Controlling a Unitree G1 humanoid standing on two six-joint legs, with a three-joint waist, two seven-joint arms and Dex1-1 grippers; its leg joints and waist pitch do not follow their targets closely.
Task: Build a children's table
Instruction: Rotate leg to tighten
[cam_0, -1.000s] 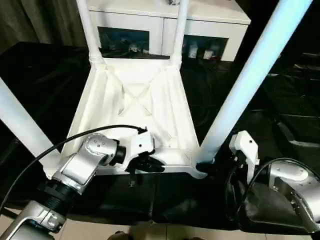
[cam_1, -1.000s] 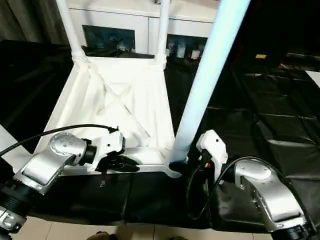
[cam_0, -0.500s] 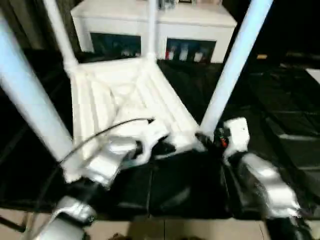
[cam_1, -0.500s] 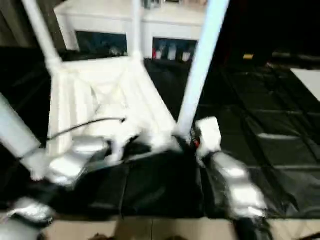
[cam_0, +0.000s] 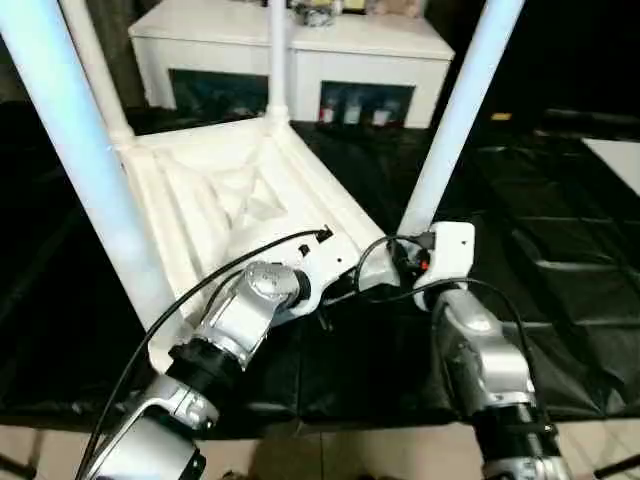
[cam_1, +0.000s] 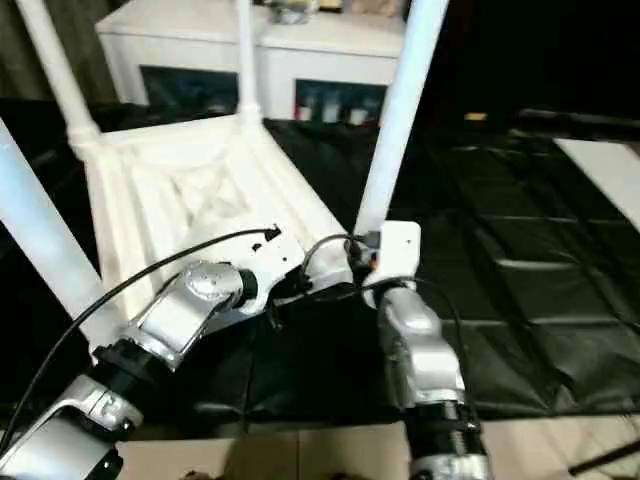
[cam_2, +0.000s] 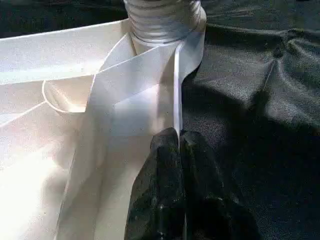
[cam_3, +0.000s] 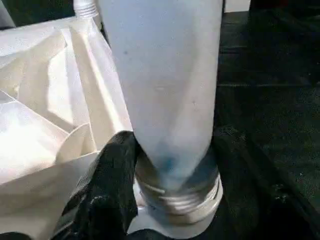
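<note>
The white tabletop (cam_0: 215, 190) lies upside down on black cloth, ribbed underside up, with all four white legs standing in its corner sockets. My left gripper (cam_2: 179, 145) is shut on the thin near rim (cam_2: 176, 95), a short way from the near right corner. My right gripper (cam_0: 402, 270) is at that corner, its black fingers (cam_3: 107, 185) closed on either side of the near right leg (cam_3: 165, 75), just above its threaded base. The other legs rise at near left (cam_0: 85, 150), far left (cam_0: 95, 70) and far right (cam_0: 277, 60).
A white cabinet with dark glass doors (cam_0: 290, 50) stands just behind the table. Wrinkled black cloth (cam_0: 560, 250) stretches to the right, with a pale edge (cam_0: 620, 150) at the far right. Pale floor (cam_0: 350, 450) shows below the cloth's front edge.
The whole picture has shifted, so the camera moved. The table now sits slanted to the view, and my right forearm lies nearer the middle. Both grippers are still on the rim and leg.
</note>
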